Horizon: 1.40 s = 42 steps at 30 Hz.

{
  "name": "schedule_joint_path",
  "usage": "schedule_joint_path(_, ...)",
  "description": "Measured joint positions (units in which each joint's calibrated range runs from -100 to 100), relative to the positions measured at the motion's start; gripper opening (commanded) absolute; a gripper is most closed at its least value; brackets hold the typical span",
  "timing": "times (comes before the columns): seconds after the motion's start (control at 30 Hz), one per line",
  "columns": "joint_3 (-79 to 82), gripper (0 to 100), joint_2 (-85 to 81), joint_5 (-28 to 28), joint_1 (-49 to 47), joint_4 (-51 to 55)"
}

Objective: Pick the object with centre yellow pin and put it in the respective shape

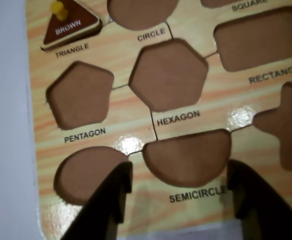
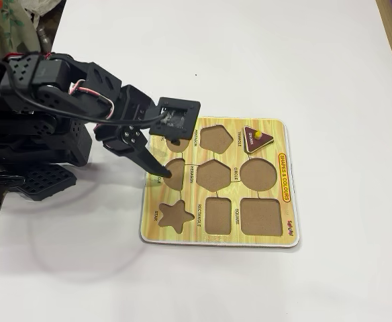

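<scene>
A brown triangle piece with a yellow pin sits in the triangle slot of the wooden shape board, top left in the wrist view. In the fixed view the triangle lies at the board's far right corner. My gripper is open and empty, its black fingers either side of the word SEMICIRCLE, low over the board's near edge. In the fixed view the gripper hangs over the semicircle slot at the board's left side. The other slots are empty.
Empty recesses: circle, hexagon, pentagon, rectangle, semicircle, oval, star. The board lies on a white table. The arm's black base stands at the left.
</scene>
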Motion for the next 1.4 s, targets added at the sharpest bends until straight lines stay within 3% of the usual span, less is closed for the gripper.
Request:
schedule_joint_path(0.3, 4.7, 21, -2.7, 0.2, 0.0, 0.3)
schedule_joint_path(0.63, 4.3, 21, -4.2, 0.6, 0.2, 15.9)
schedule_joint_path(1.4, 4.5, 21, -4.2, 0.6, 0.3, 16.4)
